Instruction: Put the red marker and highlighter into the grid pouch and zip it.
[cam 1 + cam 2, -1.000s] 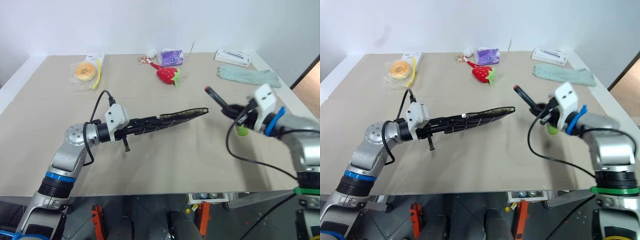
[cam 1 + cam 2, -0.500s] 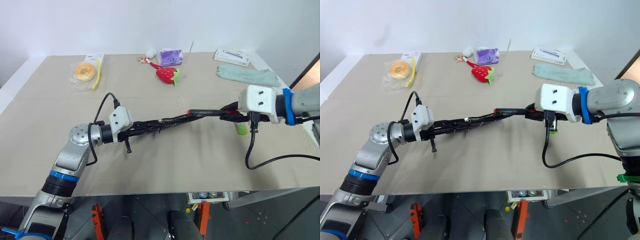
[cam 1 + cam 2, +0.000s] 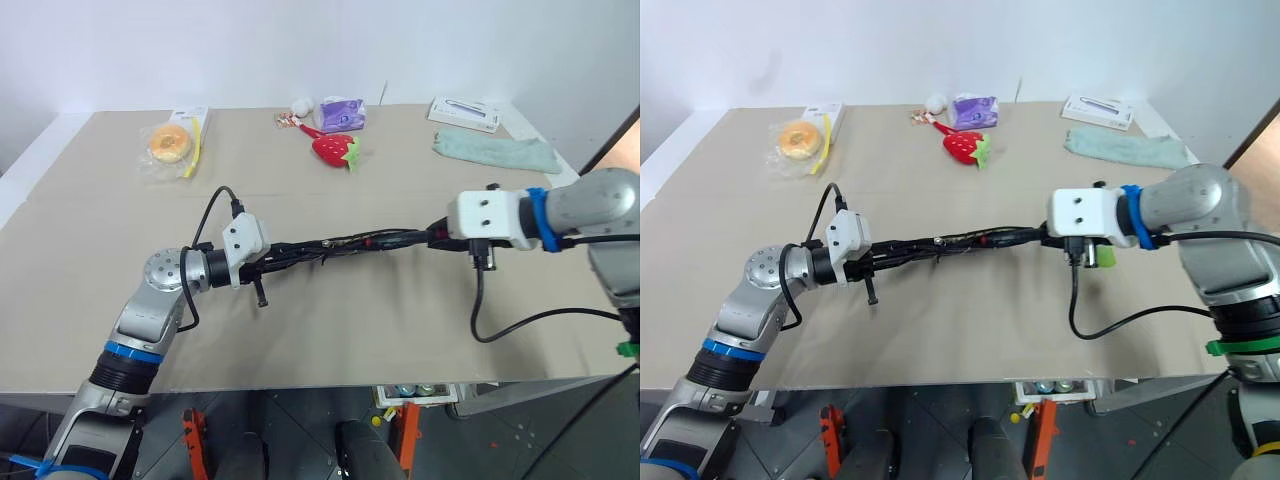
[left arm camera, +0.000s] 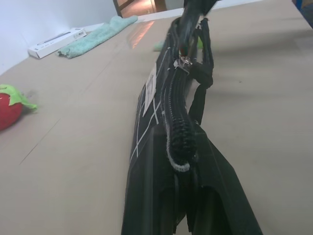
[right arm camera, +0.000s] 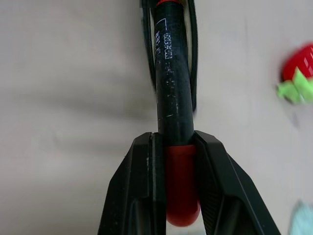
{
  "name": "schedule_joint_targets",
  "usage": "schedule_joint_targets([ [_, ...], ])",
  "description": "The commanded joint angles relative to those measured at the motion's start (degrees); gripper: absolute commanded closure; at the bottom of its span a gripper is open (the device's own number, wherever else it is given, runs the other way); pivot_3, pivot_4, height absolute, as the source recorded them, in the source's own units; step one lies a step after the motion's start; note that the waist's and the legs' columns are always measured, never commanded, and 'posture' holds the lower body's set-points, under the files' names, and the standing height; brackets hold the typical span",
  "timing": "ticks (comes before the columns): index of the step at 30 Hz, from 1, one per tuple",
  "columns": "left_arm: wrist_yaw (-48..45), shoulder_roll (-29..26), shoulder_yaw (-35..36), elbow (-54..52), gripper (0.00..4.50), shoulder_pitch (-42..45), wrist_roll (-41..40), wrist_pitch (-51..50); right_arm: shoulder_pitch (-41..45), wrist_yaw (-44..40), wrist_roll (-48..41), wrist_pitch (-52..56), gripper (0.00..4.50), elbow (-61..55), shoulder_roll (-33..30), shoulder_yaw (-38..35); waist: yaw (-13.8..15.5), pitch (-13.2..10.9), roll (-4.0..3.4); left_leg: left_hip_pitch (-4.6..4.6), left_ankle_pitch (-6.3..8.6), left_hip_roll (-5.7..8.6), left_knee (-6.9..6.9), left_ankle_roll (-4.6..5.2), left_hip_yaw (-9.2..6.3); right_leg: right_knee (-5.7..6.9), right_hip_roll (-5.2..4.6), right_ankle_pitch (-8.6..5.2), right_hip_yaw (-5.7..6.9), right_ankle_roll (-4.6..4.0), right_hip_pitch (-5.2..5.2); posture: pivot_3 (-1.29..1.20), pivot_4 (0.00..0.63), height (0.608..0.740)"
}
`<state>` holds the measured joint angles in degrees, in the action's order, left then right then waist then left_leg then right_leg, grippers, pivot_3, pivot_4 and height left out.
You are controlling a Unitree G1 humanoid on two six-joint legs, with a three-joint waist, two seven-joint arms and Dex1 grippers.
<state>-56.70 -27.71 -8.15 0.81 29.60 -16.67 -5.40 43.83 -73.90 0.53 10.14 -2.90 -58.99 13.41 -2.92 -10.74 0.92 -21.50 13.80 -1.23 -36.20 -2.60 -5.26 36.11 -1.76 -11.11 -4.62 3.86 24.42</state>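
From the head camera, the left pincer [image 3: 268,262] is clenched on one end of the grid pouch [image 3: 320,246], holding it edge-up above the tan bench [image 3: 100,250] so that it stretches level toward the right arm. The right pincer [image 3: 437,237] grips the red marker [image 3: 395,239], whose far end meets the open end of the pouch. The light-green highlighter [image 3: 1106,257] lies on the bench just beyond the right wrist, mostly hidden by it. Along the far side of the bench sit a strawberry toy [image 3: 337,150], a purple packet [image 3: 343,115], a wrapped donut [image 3: 170,143], a white box [image 3: 465,114] and a teal cloth [image 3: 497,152].

In the left wrist view, the pouch runs away from the camera, zipper edge up, white label [image 4: 149,90] on its side, with the strawberry toy and cloth on the bench beyond.

In the right wrist view, the two black fingers [image 5: 142,186] clamp the marker at its red cap [image 5: 181,183]; its black barrel [image 5: 171,73] points away into the pouch's mouth.
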Motion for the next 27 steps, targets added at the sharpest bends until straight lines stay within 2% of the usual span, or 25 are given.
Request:
schedule_joint_targets([
  [1, 0.1, 0.3, 0.5, -2.1, 4.50, 1.2, -0.1, 0.3, 2.7, 0.2, 1.0, 0.7, 3.98, -3.0, 2.5, 0.6, 0.0, 0.0, 0.00, -0.01, 0.00, 0.00, -0.02, 0.00, 0.00, 0.00, 0.00, 0.00, 0.00, 0.00, 0.00, 0.00, 0.150, 0.740],
  [11, 0.3, 1.0, 0.1, -3.3, 4.50, 0.9, -0.2, -0.2, 6.3, 2.7, 6.2, 0.3, 3.98, -0.2, 12.8, 5.8, 0.1, 0.0, 0.00, -0.04, 0.00, 0.01, -0.07, 0.00, -0.02, 0.01, 0.00, 0.03, 0.00, -0.01, -0.01, 0.00, 0.150, 0.740],
  [17, 0.5, 1.2, 0.3, -4.1, 4.50, 0.3, -0.4, -0.9, 6.0, 3.3, 6.4, 0.4, 3.98, 0.4, 14.8, 5.0, 0.1, 0.0, 0.00, -0.04, 0.00, 0.01, -0.07, 0.00, -0.03, 0.02, 0.00, 0.04, 0.00, -0.03, -0.01, 0.00, 0.150, 0.740],
  [19, 0.5, 1.2, 0.5, -4.1, 4.50, 0.3, -0.5, -1.0, 6.1, 3.5, 5.8, 1.0, 2.92, 0.4, 15.0, 4.3, 0.1, 0.0, -0.01, -0.04, 0.00, 0.01, -0.09, 0.00, -0.03, 0.02, 0.00, 0.05, 0.00, -0.04, -0.01, 0.00, 0.150, 0.740],
  [20, 0.5, 1.2, 0.6, -3.9, 4.50, 0.3, -0.6, -1.0, 6.0, 2.8, 4.4, 2.1, 2.59, -0.3, 14.7, 3.4, 0.1, 0.0, -0.01, -0.04, 0.00, 0.01, -0.09, 0.00, -0.03, 0.02, 0.00, 0.06, 0.00, -0.05, -0.01, 0.00, 0.150, 0.740],
  [25, 0.7, 1.4, 1.1, -3.7, 4.50, 0.0, -0.8, -1.3, 5.0, 0.1, -3.5, 9.8, 0.07, -5.6, 12.5, -2.4, 0.2, 0.0, -0.01, -0.05, 0.00, 0.01, -0.11, 0.00, -0.04, 0.04, 0.00, 0.07, 0.00, -0.05, -0.01, 0.00, 0.150, 0.740],
  [27, 1.0, 1.5, 1.4, -3.7, 4.50, 0.0, -0.9, -1.4, 5.0, 1.2, -6.8, 14.7, 0.07, -6.4, 11.8, -6.3, 0.2, 0.0, 0.00, -0.05, 0.00, 0.01, -0.11, 0.00, -0.04, 0.04, 0.00, 0.07, 0.00, -0.05, -0.02, 0.00, 0.150, 0.740],
])
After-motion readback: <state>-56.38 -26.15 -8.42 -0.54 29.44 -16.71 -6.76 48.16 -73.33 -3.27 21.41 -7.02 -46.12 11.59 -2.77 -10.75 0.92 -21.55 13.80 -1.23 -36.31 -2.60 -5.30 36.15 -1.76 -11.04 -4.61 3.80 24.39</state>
